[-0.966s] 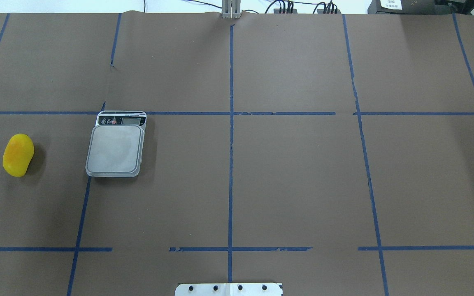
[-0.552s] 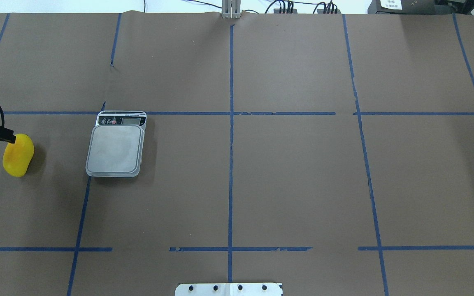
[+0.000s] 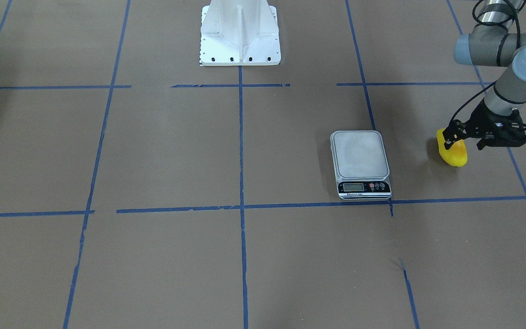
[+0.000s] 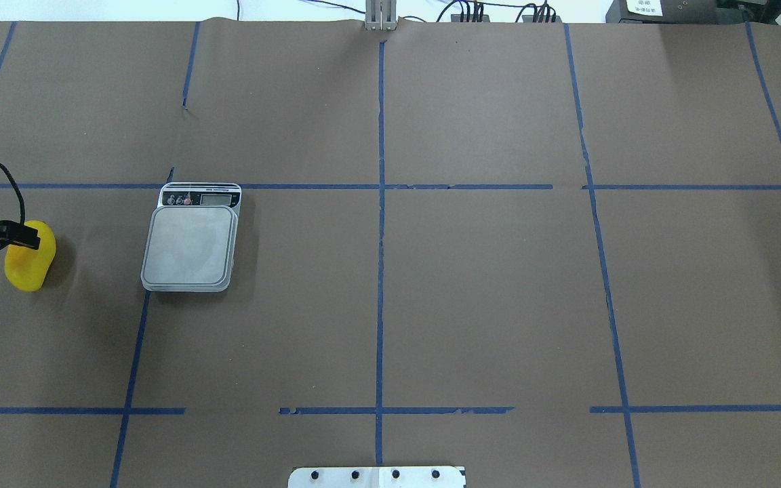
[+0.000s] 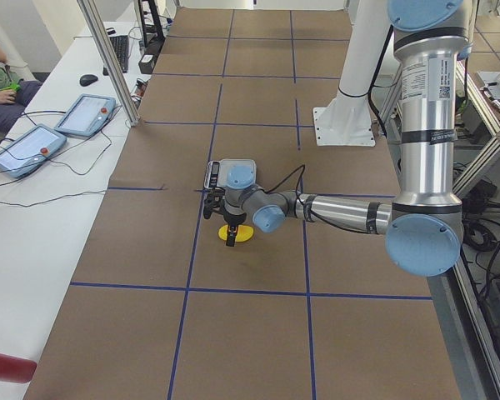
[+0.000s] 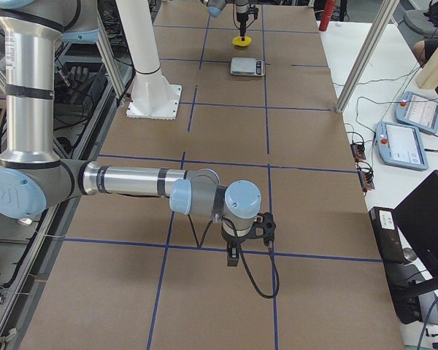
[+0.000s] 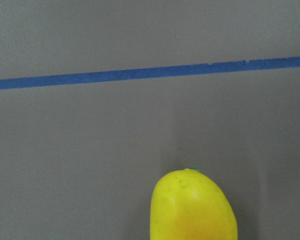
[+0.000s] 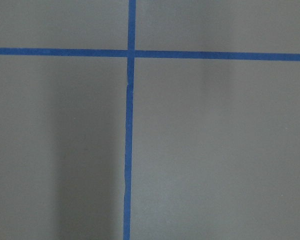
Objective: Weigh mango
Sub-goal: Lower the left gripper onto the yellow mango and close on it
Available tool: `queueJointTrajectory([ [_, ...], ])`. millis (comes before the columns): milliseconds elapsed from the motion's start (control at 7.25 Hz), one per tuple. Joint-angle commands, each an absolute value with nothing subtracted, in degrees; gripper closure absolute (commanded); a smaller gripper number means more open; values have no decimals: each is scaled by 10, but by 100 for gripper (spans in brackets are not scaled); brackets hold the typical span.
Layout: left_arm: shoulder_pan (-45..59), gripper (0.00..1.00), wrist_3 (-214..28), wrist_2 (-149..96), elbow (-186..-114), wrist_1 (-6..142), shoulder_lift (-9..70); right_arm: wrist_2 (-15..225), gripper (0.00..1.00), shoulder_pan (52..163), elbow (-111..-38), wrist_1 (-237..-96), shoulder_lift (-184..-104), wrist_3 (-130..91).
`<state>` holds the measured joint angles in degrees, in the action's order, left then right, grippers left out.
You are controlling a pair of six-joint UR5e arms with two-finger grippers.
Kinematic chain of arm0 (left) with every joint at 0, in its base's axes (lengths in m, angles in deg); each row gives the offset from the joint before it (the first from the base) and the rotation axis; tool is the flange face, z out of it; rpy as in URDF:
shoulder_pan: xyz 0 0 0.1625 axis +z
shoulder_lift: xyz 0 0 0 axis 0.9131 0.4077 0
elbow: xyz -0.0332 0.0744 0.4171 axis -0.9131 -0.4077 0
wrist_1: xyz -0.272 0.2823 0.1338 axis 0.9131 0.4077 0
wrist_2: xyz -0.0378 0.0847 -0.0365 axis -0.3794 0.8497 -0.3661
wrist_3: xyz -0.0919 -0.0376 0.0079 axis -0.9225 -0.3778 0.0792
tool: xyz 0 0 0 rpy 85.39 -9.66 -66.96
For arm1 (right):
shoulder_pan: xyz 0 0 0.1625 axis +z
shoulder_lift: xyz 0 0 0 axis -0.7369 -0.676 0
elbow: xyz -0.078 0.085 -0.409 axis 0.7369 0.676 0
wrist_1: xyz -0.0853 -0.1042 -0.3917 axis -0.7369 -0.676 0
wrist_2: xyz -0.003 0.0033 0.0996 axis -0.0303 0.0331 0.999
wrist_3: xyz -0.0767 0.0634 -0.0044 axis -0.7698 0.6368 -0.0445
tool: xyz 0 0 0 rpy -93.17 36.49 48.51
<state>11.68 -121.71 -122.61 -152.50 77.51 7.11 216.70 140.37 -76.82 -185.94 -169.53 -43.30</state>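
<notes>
The yellow mango (image 4: 28, 268) lies on the brown table at the far left, apart from the scale (image 4: 190, 244). It also shows in the front view (image 3: 455, 154) and at the bottom of the left wrist view (image 7: 192, 207). My left gripper (image 3: 459, 136) hangs just over the mango's top end; its dark body and cable cover that end (image 4: 19, 236). Its fingers are open. My right gripper (image 6: 237, 244) shows only in the right side view, low over bare table, and I cannot tell its state.
The scale (image 3: 360, 160) has an empty silver platform and its display faces away from the robot. Blue tape lines (image 4: 380, 203) grid the brown table. The robot's white base (image 3: 240, 32) stands at the near middle edge.
My left arm has come in from the left edge and moved right and slightly lower, now overlapping the mango's far end. The mango and scale have not moved.
</notes>
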Motion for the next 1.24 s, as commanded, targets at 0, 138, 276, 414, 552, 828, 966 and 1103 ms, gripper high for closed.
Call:
queueJointTrajectory([
  [0, 120, 0, -1218, -1231, -1505, 802, 76, 2167, 0, 1404, -768, -1859, -1695, -433],
  [138, 120, 0, -1217, -1231, -1507, 802, 76, 2167, 0, 1404, -768, -1859, -1695, -433],
  [276, 120, 0, -1216, -1231, -1505, 802, 76, 2167, 0, 1404, -768, -1859, -1695, -433],
  [414, 120, 0, -1216, -1231, -1504, 801, 76, 2167, 0, 1404, -768, -1859, -1695, -433],
  [552, 120, 0, -1216, -1232, -1505, 801, 76, 2167, 0, 1404, -768, -1859, -1695, -433],
  [828, 127, 0, -1217, -1248, -1504, 800, 76, 2167, 0, 1404, -768, -1859, -1695, -433],
  [966, 128, 0, -1217, -1250, -1504, 800, 76, 2167, 0, 1404, -768, -1859, -1695, -433],
  [1103, 130, 0, -1217, -1265, -1504, 800, 75, 2167, 0, 1404, -768, -1859, -1695, -433],
])
